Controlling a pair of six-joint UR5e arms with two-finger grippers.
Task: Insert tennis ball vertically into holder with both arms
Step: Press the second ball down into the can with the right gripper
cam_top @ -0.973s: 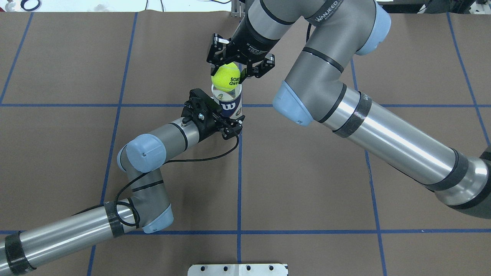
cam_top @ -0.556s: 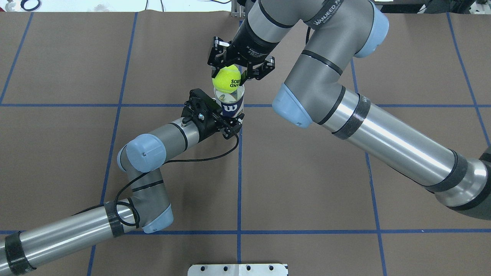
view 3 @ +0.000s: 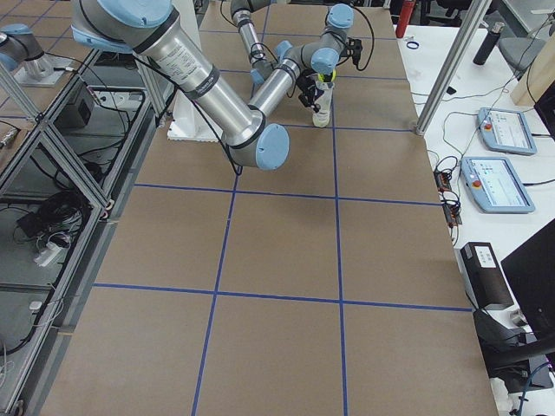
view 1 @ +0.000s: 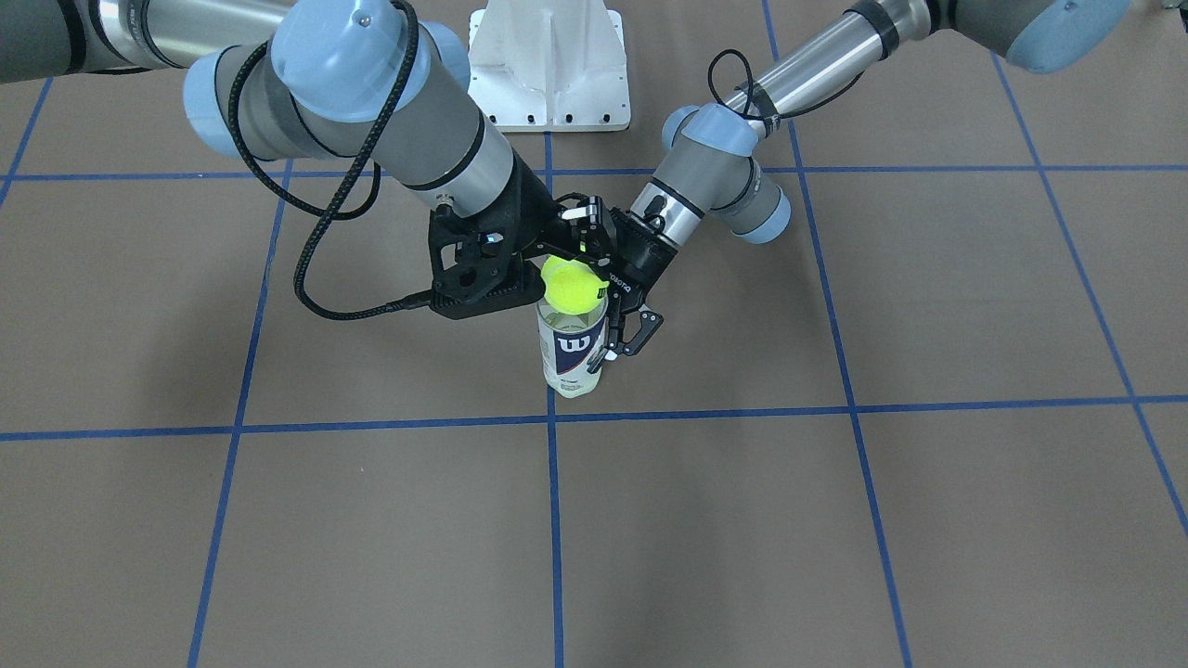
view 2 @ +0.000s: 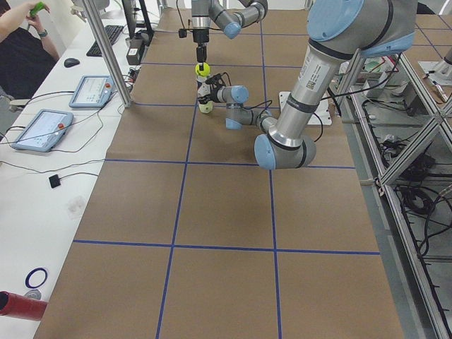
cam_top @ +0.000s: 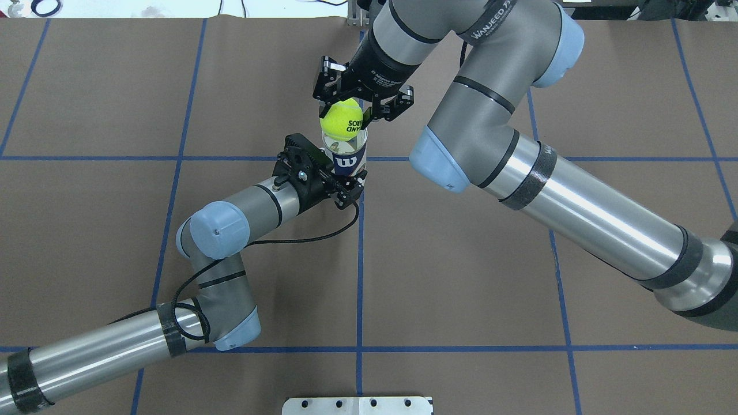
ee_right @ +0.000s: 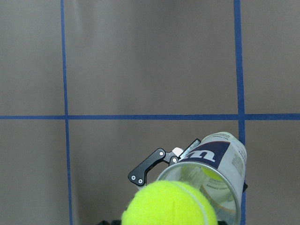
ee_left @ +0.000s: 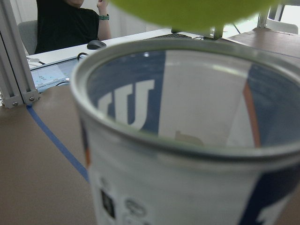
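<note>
Right gripper (cam_top: 346,114): clamped on tennis ball (cam_top: 340,122), poised just above holder (cam_top: 347,160) mouth. Left gripper (cam_top: 345,190): gripping upright holder from its near-left. Apparently done: pickup, alignment. Remaining: lowering, release.

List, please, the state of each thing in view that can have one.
tennis ball: gripped, hanging just over the holder's mouth, not yet inside.
holder: upright, top open, gripped at its side.
right hand: shut on the tennis ball.
left hand: shut on the holder.
</note>
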